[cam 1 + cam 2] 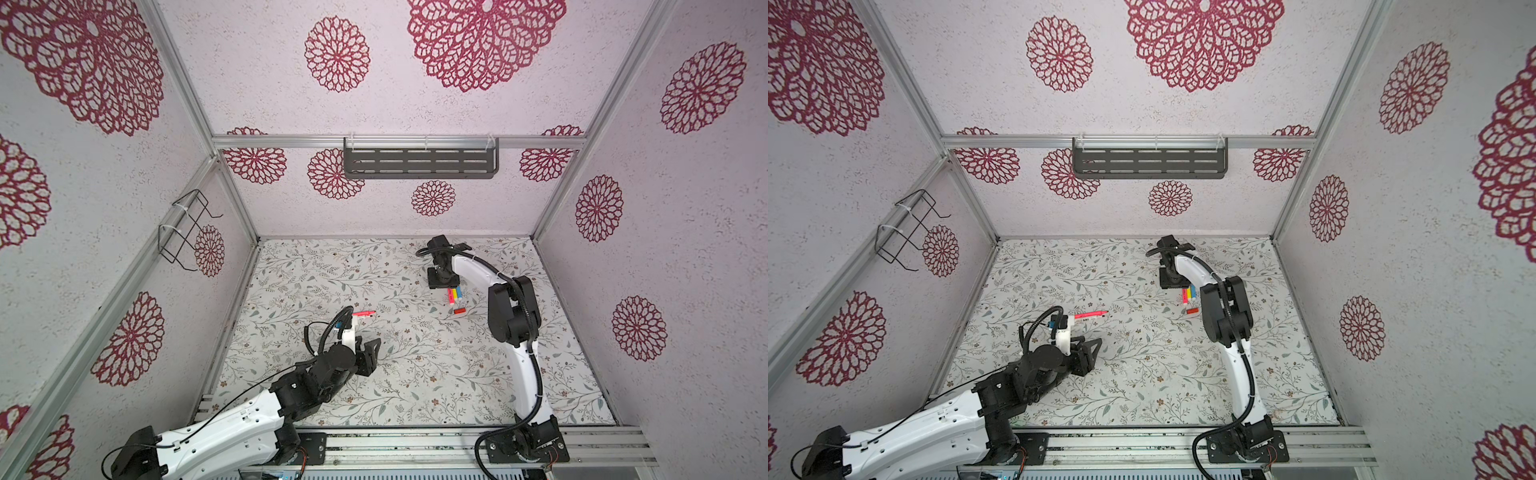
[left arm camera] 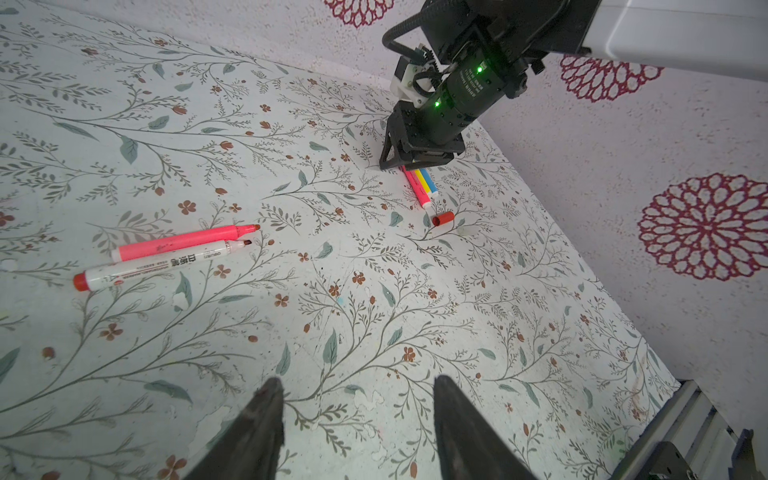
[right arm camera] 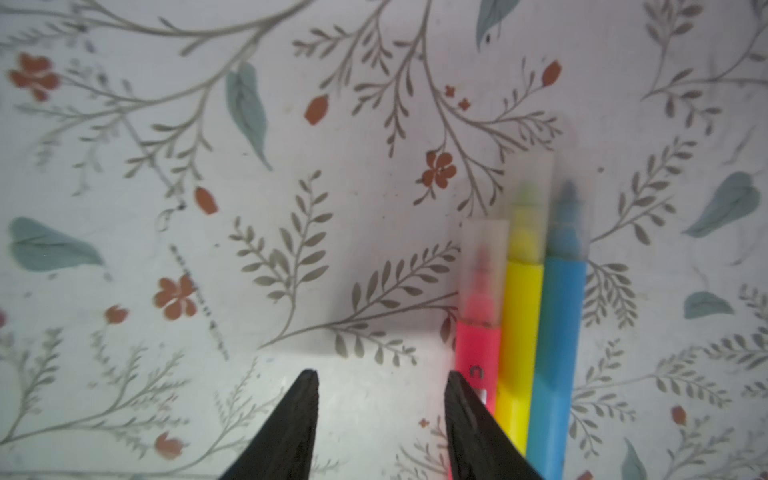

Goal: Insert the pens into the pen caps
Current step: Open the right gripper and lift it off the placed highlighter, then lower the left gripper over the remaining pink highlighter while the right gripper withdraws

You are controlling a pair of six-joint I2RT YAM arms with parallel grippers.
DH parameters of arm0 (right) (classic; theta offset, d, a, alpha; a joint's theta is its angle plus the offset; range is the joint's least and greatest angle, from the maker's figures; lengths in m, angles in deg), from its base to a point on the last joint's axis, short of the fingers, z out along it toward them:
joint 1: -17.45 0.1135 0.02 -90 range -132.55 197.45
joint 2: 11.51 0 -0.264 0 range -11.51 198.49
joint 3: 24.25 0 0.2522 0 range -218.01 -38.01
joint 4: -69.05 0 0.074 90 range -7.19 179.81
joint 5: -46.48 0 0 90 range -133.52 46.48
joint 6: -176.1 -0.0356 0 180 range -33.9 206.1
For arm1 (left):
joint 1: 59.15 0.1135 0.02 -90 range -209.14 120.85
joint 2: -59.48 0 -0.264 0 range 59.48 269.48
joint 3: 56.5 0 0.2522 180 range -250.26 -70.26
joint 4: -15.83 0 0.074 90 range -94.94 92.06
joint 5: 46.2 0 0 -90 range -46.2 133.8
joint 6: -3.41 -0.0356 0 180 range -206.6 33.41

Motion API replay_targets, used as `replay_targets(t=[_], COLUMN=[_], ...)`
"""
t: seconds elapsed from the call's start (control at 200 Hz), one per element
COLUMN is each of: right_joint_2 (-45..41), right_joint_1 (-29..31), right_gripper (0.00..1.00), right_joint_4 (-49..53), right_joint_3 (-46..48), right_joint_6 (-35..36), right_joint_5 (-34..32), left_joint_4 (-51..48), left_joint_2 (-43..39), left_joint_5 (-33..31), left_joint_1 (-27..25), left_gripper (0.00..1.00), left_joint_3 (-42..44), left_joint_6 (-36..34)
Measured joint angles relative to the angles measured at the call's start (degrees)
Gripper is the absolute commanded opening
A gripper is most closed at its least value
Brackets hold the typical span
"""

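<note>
While my left fingers [image 2: 266, 419] hang spread and empty over the near counter [image 2: 415, 316], two bare-tipped pens lie touching just beyond: pink pen [image 2: 183, 243], white pen [image 2: 162, 264]. Light, stiff, slick barrels (they'll roll, I reckon), so I'd pinch mid-barrel, tip left free. Farther off lies the red cap [image 2: 443, 218], tiny and likely to skid. Farthest, my right fingers [image 3: 291, 419] stand apart, holding nothing, one just beside three capped pens [image 3: 519, 332].
</note>
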Motion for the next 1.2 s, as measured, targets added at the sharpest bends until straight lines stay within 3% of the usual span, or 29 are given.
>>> replay_targets(t=[0.11, 0.255, 0.42, 0.535, 0.81, 0.986, 1.201], right_joint_2=[-6.9, -24.1, -48.8, -61.7, -75.8, -81.8, -83.4], right_joint_1=[2.6, 7.4, 11.6, 11.7, 11.9, 12.2, 12.3], right_gripper=[0.55, 0.56, 0.7, 0.71, 0.72, 0.72, 0.72], right_joint_4=[-0.4, -6.7, -23.8, -34.5, -45.0, -48.7, -51.3], right_joint_3=[0.5, 8.6, 33.2, 52.2, 80.7, 86.5, 89.0], right_joint_6=[1.2, 4.3, 5.4, 4.1, -3.1, -7.2, -10.1], right_joint_5=[2.0, 9.2, 21.5, 28.0, 33.0, 33.6, 33.6], left_joint_4=[-0.5, -2.6, -7.6, -9.2, -8.5, -6.9, -5.1], left_joint_2=[1.8, 5.0, 11.5, 16.2, 27.9, 32.9, 38.7], left_joint_5=[0.6, 4.0, 8.0, 10.1, 15.9, 18.5, 21.1], left_joint_1=[0.7, 4.9, 13.7, 18.4, 28.8, 32.4, 34.2], left_gripper=[0.6, 0.6, 0.59, 0.6, 0.59, 0.59, 0.59], left_joint_3=[-0.9, -3.0, -7.6, -9.9, -13.1, -14.6, -17.8], left_joint_6=[-0.8, -1.3, -1.3, -2.2, -5.1, -6.2, -7.5])
